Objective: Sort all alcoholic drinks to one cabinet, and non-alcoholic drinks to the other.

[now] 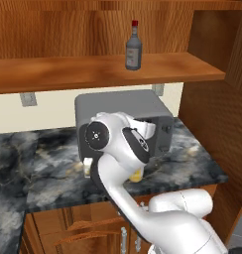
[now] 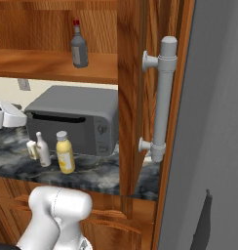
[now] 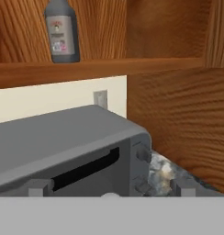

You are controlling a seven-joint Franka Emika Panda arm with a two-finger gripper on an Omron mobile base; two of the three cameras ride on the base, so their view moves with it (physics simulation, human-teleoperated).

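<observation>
Bottle (image 1: 134, 45): tall dark grey glass w/ red cap, pale label, upright on shelf (image 1: 68, 72); fingers (image 3: 111, 188) spread open, empty.

hand (image 3: 109, 188) open, arm (image 1: 123, 149) raised

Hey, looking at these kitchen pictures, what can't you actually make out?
- Left base view: the arm covers all but a bit of the yellow juice bottle.
- Right base view: the white bottle hides most of the cream carton.
- Every view: the dark bottle's label is too small to read.
</observation>
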